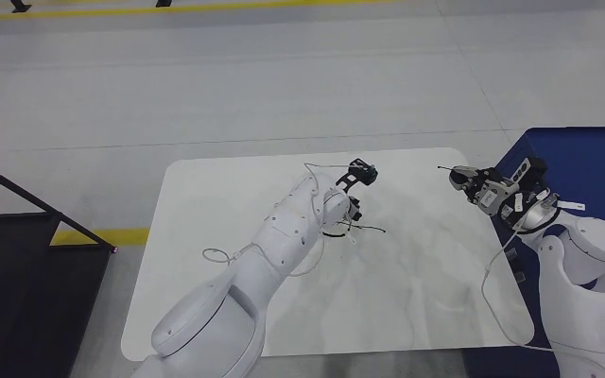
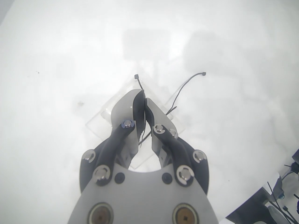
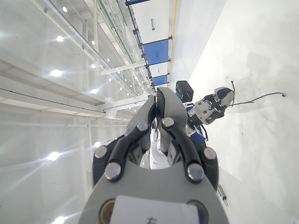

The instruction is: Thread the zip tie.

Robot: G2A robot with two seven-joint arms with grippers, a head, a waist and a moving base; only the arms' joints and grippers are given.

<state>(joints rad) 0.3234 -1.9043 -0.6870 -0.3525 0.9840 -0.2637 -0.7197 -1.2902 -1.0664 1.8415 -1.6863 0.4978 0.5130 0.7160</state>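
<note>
My left gripper (image 2: 144, 95) is shut on a black zip tie (image 2: 139, 83) just above a clear plastic plate (image 2: 100, 122). The tie's head sticks out past the fingertips and its tail hangs behind the pads. A second black zip tie (image 2: 186, 81) lies across the plate, its head toward the table. In the top view the left gripper (image 1: 354, 214) is near the table's middle. My right gripper (image 1: 457, 175) is held up off the table at the right, shut on a thin black zip tie (image 1: 441, 169) that pokes out toward the left arm. The right wrist view shows its jaws (image 3: 157, 93) together.
The white table top (image 1: 236, 236) is bare around the plate. Several more black zip ties (image 2: 278, 199) show by a dark object. A blue surface (image 1: 577, 151) lies beyond the table's right edge, with a black frame (image 1: 47, 213) at its left.
</note>
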